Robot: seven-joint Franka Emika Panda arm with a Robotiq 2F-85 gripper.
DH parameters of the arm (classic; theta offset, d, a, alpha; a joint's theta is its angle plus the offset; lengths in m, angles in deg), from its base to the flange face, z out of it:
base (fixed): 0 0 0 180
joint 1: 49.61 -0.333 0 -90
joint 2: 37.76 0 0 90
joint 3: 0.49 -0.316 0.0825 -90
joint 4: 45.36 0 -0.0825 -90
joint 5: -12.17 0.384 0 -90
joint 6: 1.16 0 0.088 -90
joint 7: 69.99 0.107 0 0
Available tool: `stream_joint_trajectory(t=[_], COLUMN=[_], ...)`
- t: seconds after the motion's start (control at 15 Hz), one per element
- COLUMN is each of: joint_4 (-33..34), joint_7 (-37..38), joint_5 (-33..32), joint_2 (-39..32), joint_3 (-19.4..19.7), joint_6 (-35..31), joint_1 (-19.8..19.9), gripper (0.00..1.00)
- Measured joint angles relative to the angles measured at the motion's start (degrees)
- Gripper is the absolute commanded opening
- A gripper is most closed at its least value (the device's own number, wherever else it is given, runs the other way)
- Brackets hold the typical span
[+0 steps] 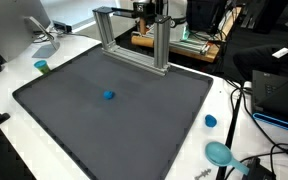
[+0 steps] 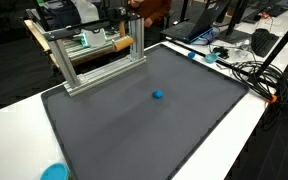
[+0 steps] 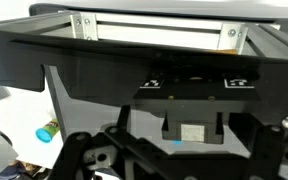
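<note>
Nearby, black gripper [image 3: 174, 160] gapes at a boxy aluminium frame [image 3: 154, 27].

a robotics lab is pictured: a white worktop [image 1: 9, 90] is covered by a dark grey mat [image 1: 114, 115], and a frame of bare aluminium profile [image 1: 134, 40] is bolted together at its far edge. black cables [image 1: 252, 110] are strung loosely along one side. a computer monitor [image 1: 34, 25] and a cluttered desk of laptops [image 2: 199, 28] are seen behind.
</note>
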Motion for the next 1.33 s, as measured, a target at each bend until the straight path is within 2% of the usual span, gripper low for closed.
stream_joint_trajectory(t=[0.47, 0.8, 1.33], joint_4=[0.0, -0.1, -0.3], joint_7=[-3.1, -3.2, -5.9], joint_5=[-0.3, 0.5, 5.7], joint_2=[0.3, -0.2, -1.6], joint_3=[1.7, 4.0, 6.6], joint_6=[-2.0, -3.3, -3.3], joint_1=[-2.9, -3.1, -3.5], gripper=[1.00, 1.00, 1.00])
